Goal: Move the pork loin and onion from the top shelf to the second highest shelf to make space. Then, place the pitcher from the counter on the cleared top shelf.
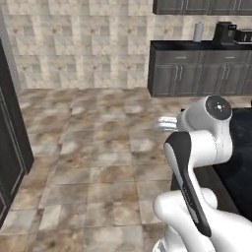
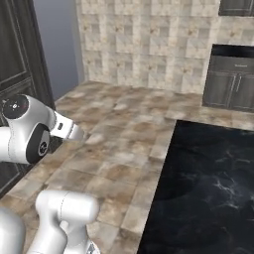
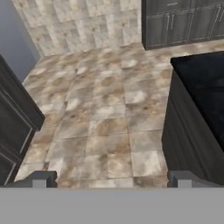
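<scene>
My gripper (image 3: pixel 111 179) is open, its two dark fingertips (image 3: pixel 41 178) set wide apart with nothing between them, looking down at bare tiled floor. The counter (image 2: pixel 208 183), black glossy marbled stone, lies to the right of the arm; its top (image 3: pixel 201 83) and dark front also appear in the hand view, and its edge (image 1: pixel 241 138) is behind the arm's elbow. The pork loin, the onion, the pitcher, the top shelf and the second highest shelf are out of view.
A tall dark panelled unit (image 1: pixel 10 147) stands on the left (image 3: pixel 17 118). Across the tiled floor (image 1: pixel 98 147), dark grey cabinets (image 1: pixel 197 74) line the far wall, carrying a coffee machine (image 1: pixel 224 32) and a white roll (image 1: pixel 198 32).
</scene>
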### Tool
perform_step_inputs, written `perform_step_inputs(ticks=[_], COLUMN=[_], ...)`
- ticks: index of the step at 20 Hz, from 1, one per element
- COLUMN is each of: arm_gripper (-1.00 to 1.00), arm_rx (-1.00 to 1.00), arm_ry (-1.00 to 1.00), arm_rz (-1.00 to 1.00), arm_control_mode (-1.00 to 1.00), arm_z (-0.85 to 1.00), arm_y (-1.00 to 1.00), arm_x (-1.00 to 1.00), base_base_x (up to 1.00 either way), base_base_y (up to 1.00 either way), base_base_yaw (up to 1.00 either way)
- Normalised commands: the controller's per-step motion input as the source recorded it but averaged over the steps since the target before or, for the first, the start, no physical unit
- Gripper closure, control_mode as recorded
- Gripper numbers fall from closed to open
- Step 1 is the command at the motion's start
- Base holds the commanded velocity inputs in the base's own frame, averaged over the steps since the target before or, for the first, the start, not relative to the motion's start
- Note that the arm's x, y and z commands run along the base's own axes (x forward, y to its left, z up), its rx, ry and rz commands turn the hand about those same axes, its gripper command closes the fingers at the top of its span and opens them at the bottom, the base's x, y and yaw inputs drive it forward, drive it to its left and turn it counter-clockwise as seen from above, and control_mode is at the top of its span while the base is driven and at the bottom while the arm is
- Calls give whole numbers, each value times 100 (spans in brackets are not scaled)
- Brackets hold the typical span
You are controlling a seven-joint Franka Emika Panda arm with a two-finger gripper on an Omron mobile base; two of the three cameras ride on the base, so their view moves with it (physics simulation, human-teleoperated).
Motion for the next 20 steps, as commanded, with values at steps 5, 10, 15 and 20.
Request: perform_step_inputs(ticks=[5,10,15,20], arm_gripper=[-100,-100,-100,-100], arm_rx=[0,0,0,0], arm_ry=[0,0,0,0], arm_rz=[0,0,0,0], arm_control_mode=[100,100,100,100], arm_z=[0,0,0,0], arm_y=[0,0,0,0], arm_x=[0,0,0,0], base_base_x=[90,75,37,4], base_base_y=[9,29,45,79], base_base_yaw=[-13,-34,-43,-47])
